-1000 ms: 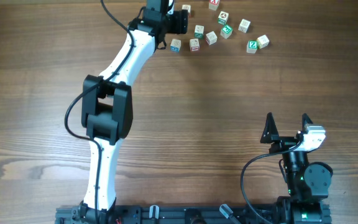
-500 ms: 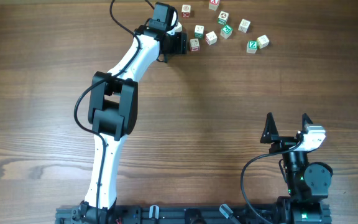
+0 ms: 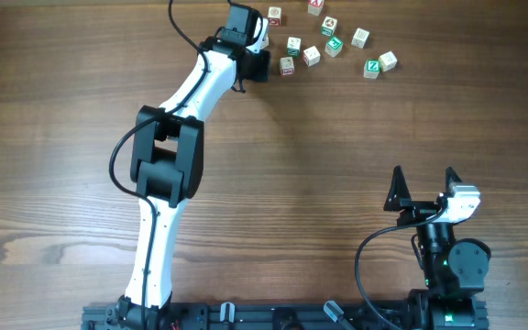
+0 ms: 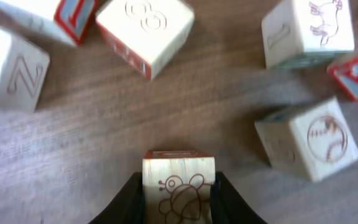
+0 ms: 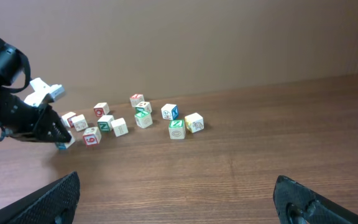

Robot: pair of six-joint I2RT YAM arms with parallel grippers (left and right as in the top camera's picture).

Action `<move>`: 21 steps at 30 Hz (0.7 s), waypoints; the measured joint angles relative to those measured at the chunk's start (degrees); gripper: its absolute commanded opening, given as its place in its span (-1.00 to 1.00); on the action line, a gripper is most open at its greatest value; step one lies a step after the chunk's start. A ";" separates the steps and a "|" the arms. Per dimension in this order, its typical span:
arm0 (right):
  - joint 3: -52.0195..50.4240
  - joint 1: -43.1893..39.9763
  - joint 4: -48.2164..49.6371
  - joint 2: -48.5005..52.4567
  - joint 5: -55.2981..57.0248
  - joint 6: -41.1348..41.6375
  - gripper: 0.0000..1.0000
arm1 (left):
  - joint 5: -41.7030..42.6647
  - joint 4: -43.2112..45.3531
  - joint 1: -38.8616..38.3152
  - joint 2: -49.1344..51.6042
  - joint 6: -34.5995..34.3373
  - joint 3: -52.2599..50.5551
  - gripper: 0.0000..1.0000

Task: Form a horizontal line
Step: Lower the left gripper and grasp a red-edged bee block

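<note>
My left gripper [image 3: 258, 64] [image 4: 179, 200] is shut on a pale wooden cube [image 4: 179, 183] with a bee drawn on its face, low over the table at the far middle. A red-printed cube [image 3: 287, 66] lies just to its right, and a green-faced cube [image 3: 293, 45] sits behind that one. The other letter cubes lie scattered, and no horizontal line shows among them. In the right wrist view the held cube [image 5: 63, 144] shows blue print at the left gripper's tip. My right gripper [image 3: 423, 188] [image 5: 182, 202] stands open and empty near the front right.
Several loose cubes spread to the right at the far edge, out to a green Z cube [image 3: 371, 67] and a pale one [image 3: 388, 60]. Close round the left gripper lie an 8 cube [image 4: 145, 28], a Z cube [image 4: 8, 74] and a baseball cube [image 4: 309, 140].
My left gripper came down over the blue-printed cube left of the red one and shut on it. The right arm has not moved.
</note>
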 measured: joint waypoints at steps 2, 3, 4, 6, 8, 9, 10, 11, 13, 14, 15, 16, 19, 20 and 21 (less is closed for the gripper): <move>0.00 0.02 0.00 0.00 0.00 0.00 1.00 | -0.02 -4.15 -0.09 -1.09 -0.04 0.00 -0.60; 0.00 0.02 0.00 0.00 0.00 0.00 0.99 | -0.04 -7.17 -0.22 -2.21 -0.31 -0.02 -0.60; 0.00 0.00 0.00 0.00 0.00 0.00 0.99 | -0.13 -9.18 -0.37 -3.45 -0.83 -0.02 -0.60; 0.00 0.00 -0.02 0.00 0.00 0.00 1.00 | -0.22 -13.75 -0.83 -6.84 -3.15 -0.02 -0.60; 0.00 0.02 0.00 0.00 0.00 0.00 0.99 | -0.22 -19.56 -1.75 -11.39 -7.34 0.00 -0.62; 0.00 0.02 0.00 0.00 0.00 0.00 0.99 | -0.26 -20.87 -2.19 -12.79 -8.90 0.09 -0.64; 0.00 0.00 0.00 0.00 0.00 0.00 0.99 | -0.46 -23.32 -2.89 -14.08 -11.41 0.28 -0.65; 0.00 0.00 0.00 0.00 0.00 0.00 0.99 | -0.66 -24.41 -3.39 -14.43 -13.51 0.24 -0.66; 0.00 0.02 0.00 0.00 0.00 0.00 0.99 | -1.29 -24.33 -4.55 -14.43 -18.62 -1.73 -0.67; 0.00 0.02 0.00 0.00 0.00 0.00 0.99 | -1.92 -23.63 -5.07 -14.43 -20.90 -3.37 -0.67; 0.00 0.02 0.00 0.00 0.00 0.00 0.99 | -2.62 -22.93 -5.49 -14.43 -22.53 -4.76 -0.67; 0.00 0.02 0.00 0.00 0.00 0.00 0.99 | -3.65 -21.84 -6.01 -14.43 -24.63 -6.71 -0.67; 0.00 0.00 0.02 0.00 0.00 0.00 0.99 | -6.54 -17.16 -7.45 -14.43 -29.22 -12.70 -0.68; 0.00 0.00 0.02 0.00 0.00 0.00 0.99 | -7.61 -15.04 -7.85 -14.43 -30.23 -14.80 -0.68; 0.00 0.02 0.00 0.00 0.00 0.00 0.99 | -8.31 -13.49 -8.22 -14.43 -30.99 -16.83 -0.69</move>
